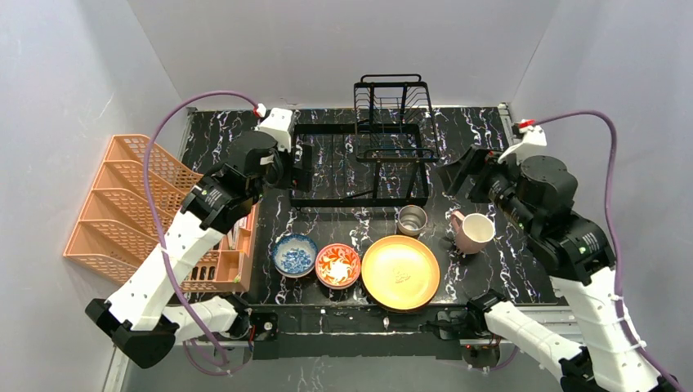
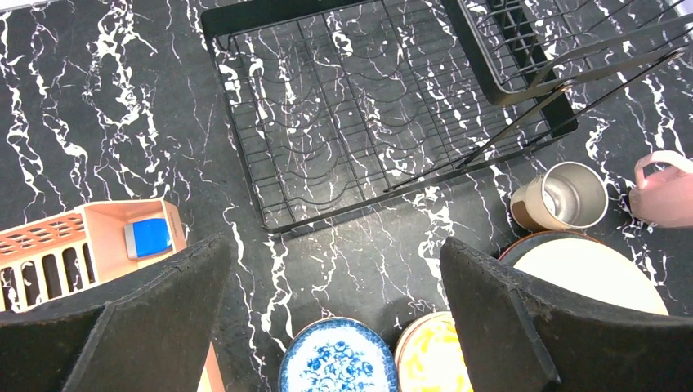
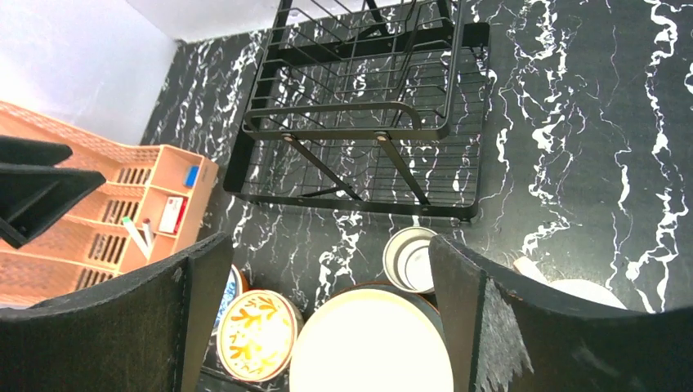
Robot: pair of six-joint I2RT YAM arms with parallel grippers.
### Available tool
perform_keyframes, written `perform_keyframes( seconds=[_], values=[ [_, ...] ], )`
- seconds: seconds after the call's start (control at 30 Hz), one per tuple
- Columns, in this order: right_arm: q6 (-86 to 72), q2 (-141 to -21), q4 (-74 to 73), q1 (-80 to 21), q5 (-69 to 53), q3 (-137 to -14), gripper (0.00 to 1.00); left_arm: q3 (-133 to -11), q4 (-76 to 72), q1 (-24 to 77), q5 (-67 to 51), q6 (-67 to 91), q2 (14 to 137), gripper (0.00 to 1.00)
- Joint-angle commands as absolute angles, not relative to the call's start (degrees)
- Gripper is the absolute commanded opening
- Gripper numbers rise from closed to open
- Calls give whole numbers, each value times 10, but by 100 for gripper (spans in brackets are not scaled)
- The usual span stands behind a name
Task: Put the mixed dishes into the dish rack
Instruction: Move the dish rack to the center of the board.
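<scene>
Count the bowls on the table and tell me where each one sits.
2. The blue-patterned bowl sits near the table's near edge, left of the red floral bowl, which lies beside the yellow plate. Others may be hidden.

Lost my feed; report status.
Left end effector, right end effector open, empty. Dishes on table, dish rack unloaded. Nothing blocking.

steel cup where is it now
Top view, right of centre: the steel cup stands between the dish rack and the yellow plate, left of the pink mug.
</scene>
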State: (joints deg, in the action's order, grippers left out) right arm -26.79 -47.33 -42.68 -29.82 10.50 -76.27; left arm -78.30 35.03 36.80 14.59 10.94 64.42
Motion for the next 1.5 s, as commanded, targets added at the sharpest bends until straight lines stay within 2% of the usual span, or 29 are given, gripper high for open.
perform_keyframes(
  seconds=[0.0,0.1,0.2,0.5,0.63,0.87,1.07,1.3,1.47],
  values=[
    [-315,-473,-438,-299,108,-755,99,-774,360,367,148,105,617,98],
    [-282,-444,-395,-298,35,-717,99,-767,356,367,142,106,613,98],
    [-254,-429,-379,-298,13,-701,99,-768,357,367,136,109,614,99],
    [-316,-504,-503,-299,141,-745,99,-778,370,367,123,108,627,98],
    [-349,-526,-534,-299,141,-758,99,-776,369,366,111,112,630,98],
    [-265,-516,-480,-298,62,-731,99,-772,366,366,107,116,649,98],
    [-280,-565,-507,-299,46,-769,99,-788,379,345,117,133,693,98],
    [-321,-613,-448,-299,-41,-791,97,-796,369,331,110,149,726,98],
    [-404,-638,-401,-303,-15,-802,99,-788,360,331,105,152,725,98]
  ],
)
